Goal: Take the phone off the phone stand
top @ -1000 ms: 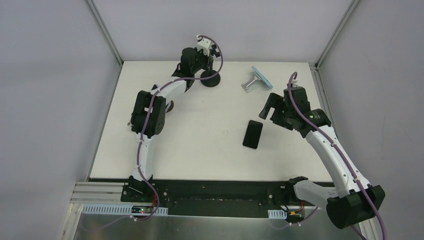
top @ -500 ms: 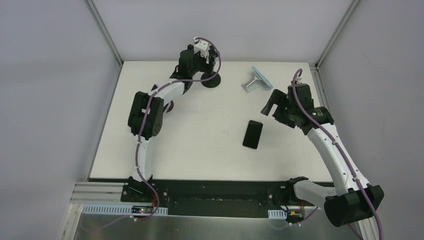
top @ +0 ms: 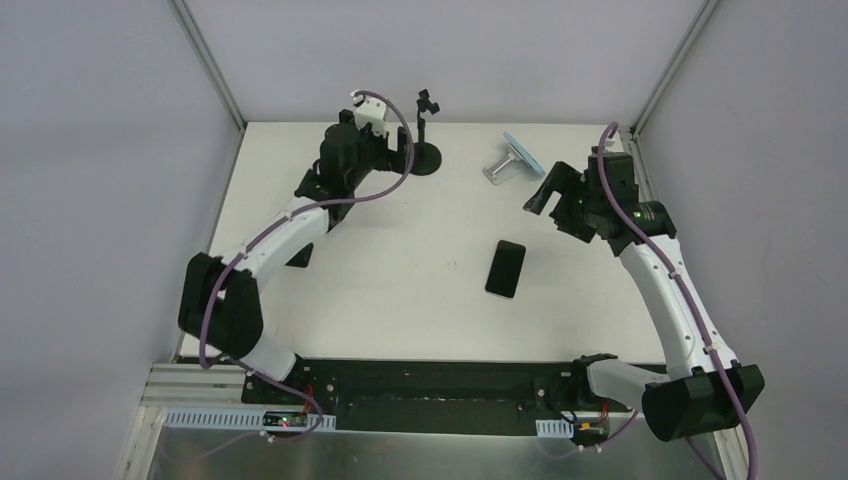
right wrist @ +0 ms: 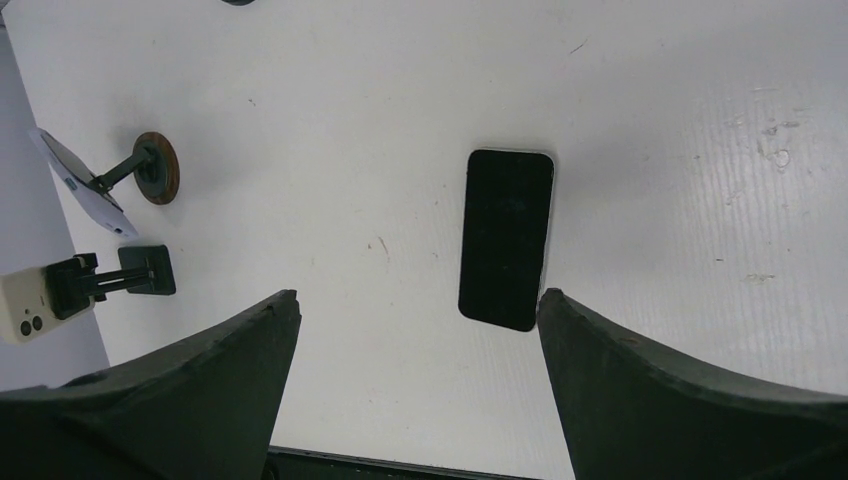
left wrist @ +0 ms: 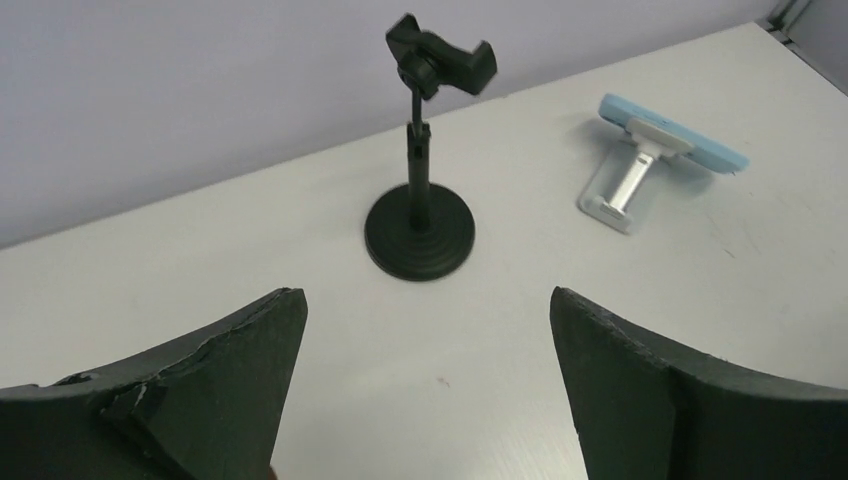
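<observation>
Nearest me on the white desk (top: 400, 290), the black slab phone (top: 506, 268) lies flat, roughly mid-desk, touching no stand. R wrist cam looks down on it. The right tool (right wrist: 417, 297) hovers above, jaws spread wide, nothing btwn them. So the phone is loose on the desk, not in my grip.

Off to the left side, the same cam picks up a small brown-disc stand (right wrist: 155, 168) w/ a white phone (right wrist: 80, 185) on it. There's also a cream phone (right wrist: 25, 305) clamped in a black holder (right wrist: 135, 272). Can't tell if those belong to this job.

Further out, the left tool (left wrist: 425, 295) is wide open too and empty. It's aimed at the black pole stand w/ round base and clamp head (left wrist: 418, 232) near the far edge, whose clamp holds nothing. Just right of that, a silver folding stand (left wrist: 620, 190) carries a light-blue phone (left wrist: 672, 140), tilted.

My read: if the black phone belongs to the pole stand, removal looks done, w/ the stand bare, the phone down and both tools off it. Prob. only backing the arms away is left. If the blue phone is the target, nothing's begun on it. I can't settle that from here.
</observation>
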Robot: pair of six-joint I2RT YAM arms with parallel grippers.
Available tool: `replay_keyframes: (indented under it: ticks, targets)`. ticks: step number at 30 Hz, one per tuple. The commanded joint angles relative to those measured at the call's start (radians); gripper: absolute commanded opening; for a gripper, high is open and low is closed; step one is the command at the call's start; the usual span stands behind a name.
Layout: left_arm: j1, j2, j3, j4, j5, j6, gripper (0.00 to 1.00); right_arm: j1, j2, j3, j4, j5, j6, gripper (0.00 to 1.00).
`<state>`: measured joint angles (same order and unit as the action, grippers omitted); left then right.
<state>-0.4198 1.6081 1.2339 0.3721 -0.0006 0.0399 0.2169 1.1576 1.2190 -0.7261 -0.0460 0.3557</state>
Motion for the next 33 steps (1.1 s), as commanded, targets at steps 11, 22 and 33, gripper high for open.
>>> replay_keyframes:
  ticks: [11,22,33]
  targets:
    - [-0.013,-0.509,-0.176,-0.617,-0.111,-0.290,0.98,-0.014,0.078,0.056,0.049,-0.019,-0.025,0.92]
    - [-0.013,-0.746,-0.360,-0.637,-0.053,-0.254,0.96,-0.033,0.162,0.089,0.135,0.019,-0.002,0.92]
    - [-0.013,-0.752,-0.412,-0.656,-0.073,-0.189,0.95,-0.054,0.223,0.132,0.162,0.024,-0.230,0.94]
